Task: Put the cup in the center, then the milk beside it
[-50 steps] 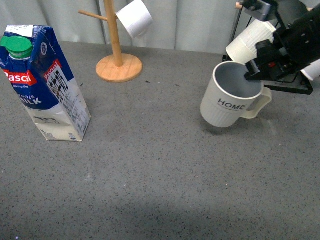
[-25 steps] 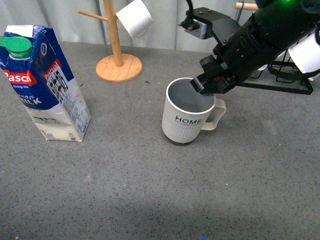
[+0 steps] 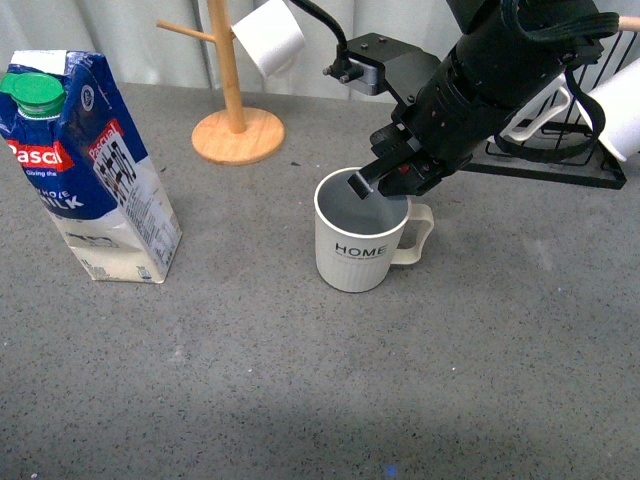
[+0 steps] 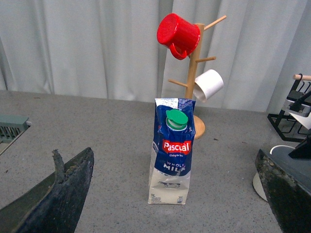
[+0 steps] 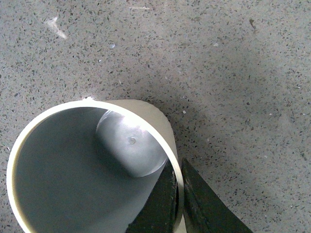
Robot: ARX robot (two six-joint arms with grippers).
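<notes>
Now cup [image 3: 360,245] sits upright mid-frame, carried in from right; right gripper [image 3: 375,190] clamped on rim; milk [image 3: 85,170] next.

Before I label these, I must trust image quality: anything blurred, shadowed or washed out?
Front view: sharp, but the black arm over the cup loses detail. Left wrist view: carton crisp, near gripper fingers soft and dark. Right wrist view: sharp, cup shadow on the table.
</notes>
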